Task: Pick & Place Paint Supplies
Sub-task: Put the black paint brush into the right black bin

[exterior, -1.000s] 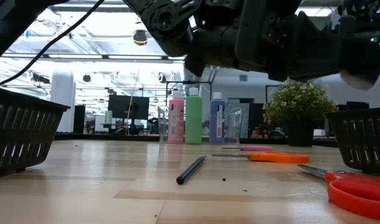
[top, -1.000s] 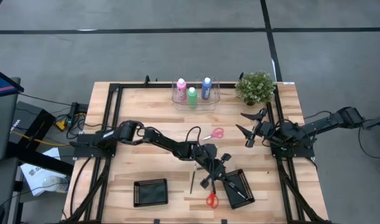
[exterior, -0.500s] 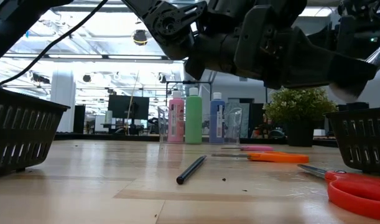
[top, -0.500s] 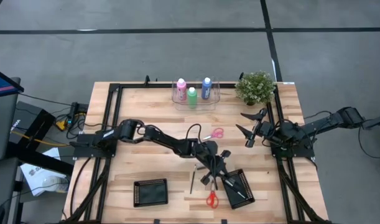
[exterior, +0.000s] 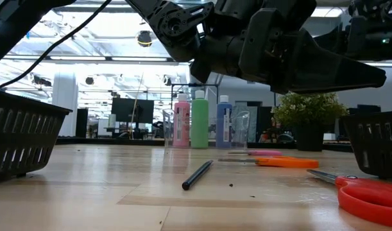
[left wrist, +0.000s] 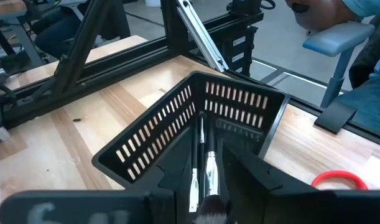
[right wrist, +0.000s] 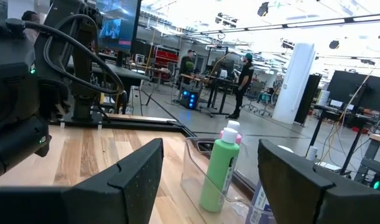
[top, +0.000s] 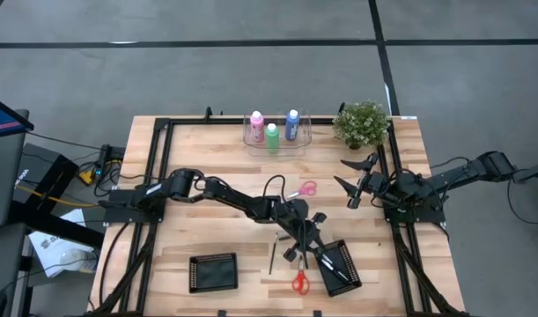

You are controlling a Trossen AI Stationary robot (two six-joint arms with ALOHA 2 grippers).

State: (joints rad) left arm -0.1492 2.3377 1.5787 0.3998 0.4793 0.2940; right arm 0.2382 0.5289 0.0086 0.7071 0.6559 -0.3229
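The left gripper (top: 309, 253) hangs over the black basket (left wrist: 177, 124), fingers slightly apart around two brushes (left wrist: 201, 163) lying inside. At its nine o'clock a loose brush (top: 272, 254) lies on the table (top: 207, 185); at twelve stand the paint bottles (top: 272, 130). The right gripper (top: 357, 180), at two o'clock, waits with fingers apart.

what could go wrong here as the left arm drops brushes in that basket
1. The left gripper sits at the black basket's edge, over brushes lying inside; lifting away could nudge the light basket.
2. The red scissors and a loose brush lie close by on the table and may get swept.
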